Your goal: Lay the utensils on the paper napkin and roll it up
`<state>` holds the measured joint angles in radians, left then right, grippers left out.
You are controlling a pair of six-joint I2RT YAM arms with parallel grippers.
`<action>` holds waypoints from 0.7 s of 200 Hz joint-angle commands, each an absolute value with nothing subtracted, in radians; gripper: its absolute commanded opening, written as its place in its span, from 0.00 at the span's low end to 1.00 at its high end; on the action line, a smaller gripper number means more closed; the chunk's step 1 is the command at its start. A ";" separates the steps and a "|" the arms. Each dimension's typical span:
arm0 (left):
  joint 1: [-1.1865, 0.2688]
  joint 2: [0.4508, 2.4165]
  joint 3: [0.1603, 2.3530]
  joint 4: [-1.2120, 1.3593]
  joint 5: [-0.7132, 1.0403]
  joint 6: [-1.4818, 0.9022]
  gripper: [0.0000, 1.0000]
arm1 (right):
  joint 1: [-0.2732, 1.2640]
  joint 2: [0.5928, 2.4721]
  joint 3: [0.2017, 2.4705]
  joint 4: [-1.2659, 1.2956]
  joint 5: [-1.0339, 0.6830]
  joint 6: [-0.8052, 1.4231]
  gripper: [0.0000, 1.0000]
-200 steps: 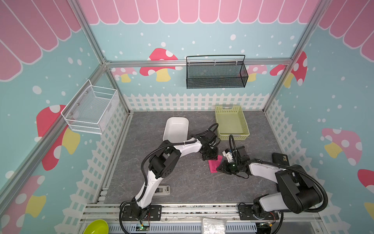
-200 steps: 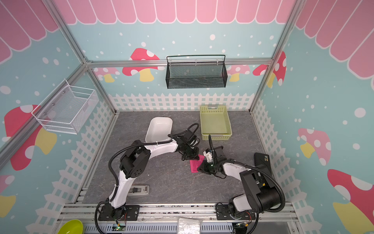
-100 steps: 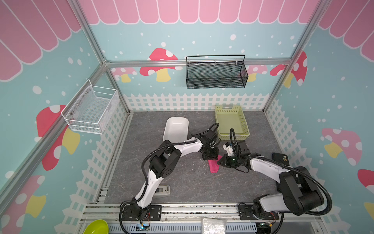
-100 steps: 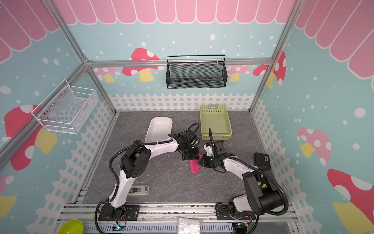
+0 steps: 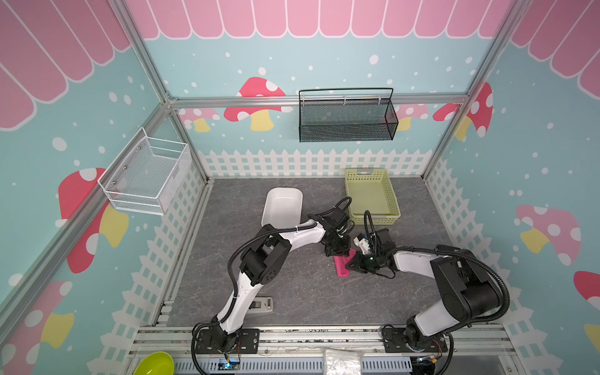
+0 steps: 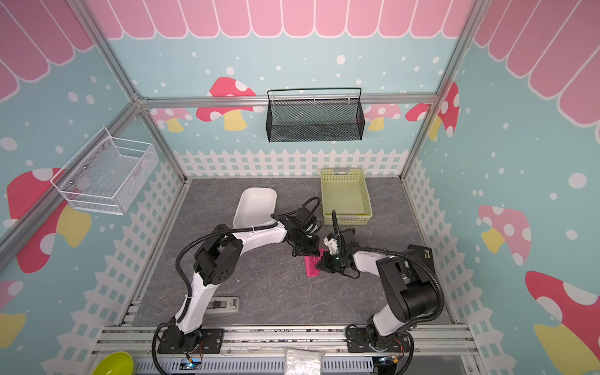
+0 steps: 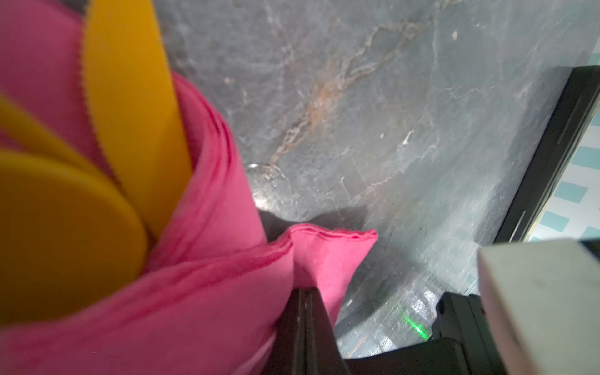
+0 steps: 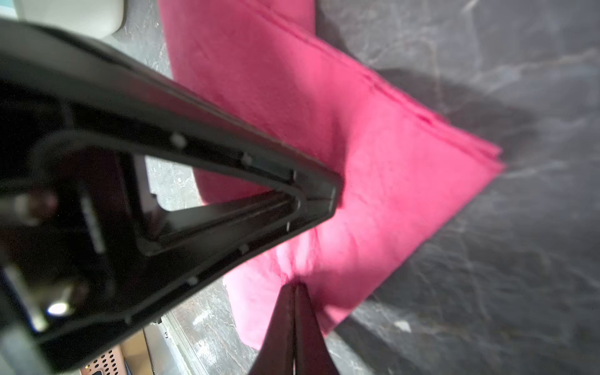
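The left fingers (image 7: 316,328) are clamped together on a folded corner of the pink paper napkin (image 7: 207,292), and the right fingers (image 8: 306,328) pinch another edge of it. The napkin is wrapped around the orange utensils (image 7: 130,113), lying near the middle of the grey surface (image 5: 292,292).

Left wrist view: the utensils (image 7: 130,107) are showing blurred, running off the frame edge, lower lengths lying wrapped inside the paper napkin (image 7: 211,211). In both top views the left tool (image 5: 338,253) and right tool (image 5: 352,265) are covering part of the napkin, which is concealing the utensils entirely.
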<state>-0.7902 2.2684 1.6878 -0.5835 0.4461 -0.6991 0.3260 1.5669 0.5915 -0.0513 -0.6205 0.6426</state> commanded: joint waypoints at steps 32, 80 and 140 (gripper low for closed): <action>-0.803 2.281 1.694 -0.649 0.368 -0.654 0.08 | 0.322 1.606 0.545 -0.087 -0.543 0.607 0.05; -0.790 2.220 1.776 -0.711 0.261 -0.618 0.12 | 0.322 1.590 0.520 -0.071 -0.557 0.626 0.04; -0.799 2.284 1.926 -0.843 0.213 -0.575 0.12 | 0.323 1.578 0.515 -0.065 -0.560 0.636 0.04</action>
